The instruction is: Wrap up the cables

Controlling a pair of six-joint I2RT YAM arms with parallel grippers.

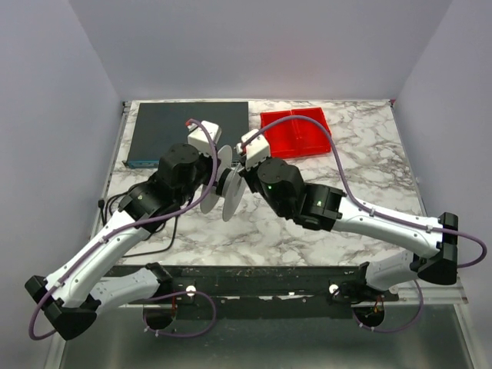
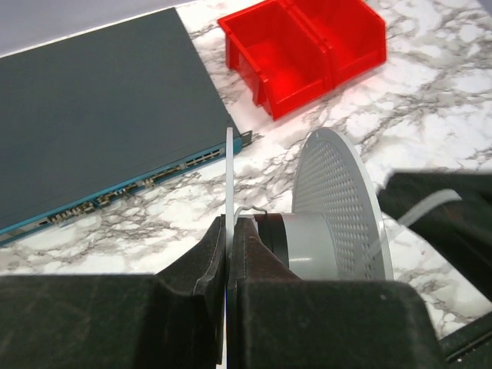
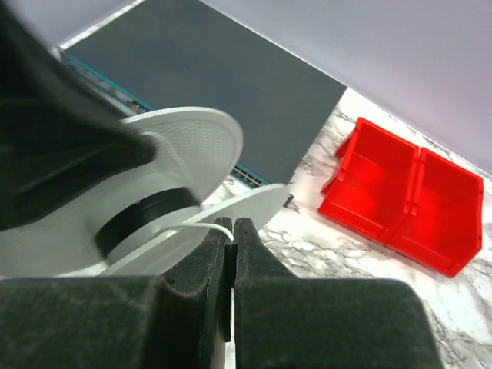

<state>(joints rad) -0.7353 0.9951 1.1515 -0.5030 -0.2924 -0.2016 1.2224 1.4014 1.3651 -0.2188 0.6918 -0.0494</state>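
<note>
Apparently early in wrapping: left claw clenched on spool (image 2: 338,200) flange, right claw on cable, cables (image 3: 196,224) scarcely wound.

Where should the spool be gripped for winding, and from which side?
By the rim of one flange, coming in edge-on from outside the spool, as the left gripper does. The flange is a thin flat disc that fits between shut jaws, and this leaves the hub free for the cable.

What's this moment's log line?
left hand shut on flange of white plastic spool | right hand shut on thin white cable | stage: winding
</note>
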